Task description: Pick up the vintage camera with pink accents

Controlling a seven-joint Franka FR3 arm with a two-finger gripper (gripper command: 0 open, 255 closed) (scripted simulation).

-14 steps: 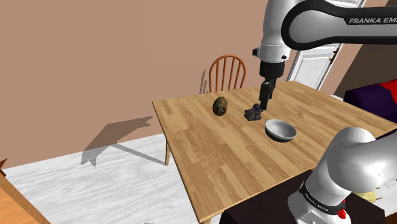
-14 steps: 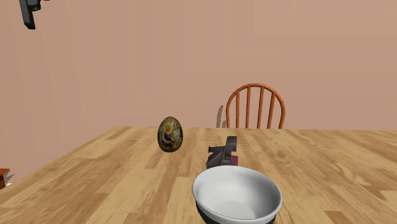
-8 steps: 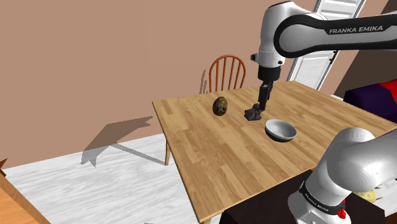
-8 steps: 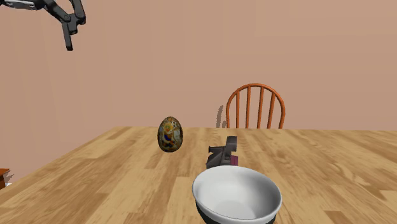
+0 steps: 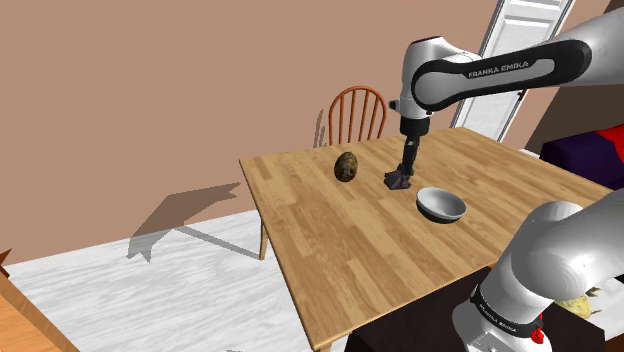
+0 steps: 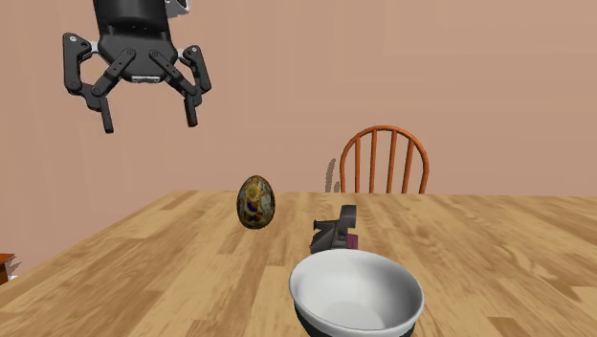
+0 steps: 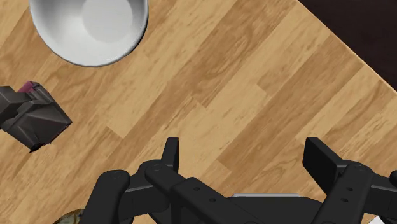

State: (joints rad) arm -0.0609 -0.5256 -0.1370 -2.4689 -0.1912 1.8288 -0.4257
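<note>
Right at the front of the second exterior view sits a white bowl [image 6: 356,287], empty, on the wooden bench [image 6: 172,258]. Just behind its rim lies the camera [image 6: 337,230], a small dark grey body with a pink patch at its lower edge, resting flat on the wood. Beyond it, towards that view's left, a patterned egg [image 6: 255,202] stands upright and apart from the camera. Past the far edge of the bench is a wooden chair [image 6: 384,161] against a plain tan wall [image 6: 459,77].

The jaws hang high above the bench at that view's upper left, spread wide, with nothing between them. From the wrist they look down on bare planks, and the camera [image 7: 32,118] lies off to one side near the bowl [image 7: 89,28], not yet under them.

The camera looks stiff and hard, probably light, with an uneven, angular outline. I would judge a grip across its two flatter flanks, low on the main body, to be safest. A hold on a protruding corner could let it twist or slip out. The bowl stands close, so the descent needs room on that side.
</note>
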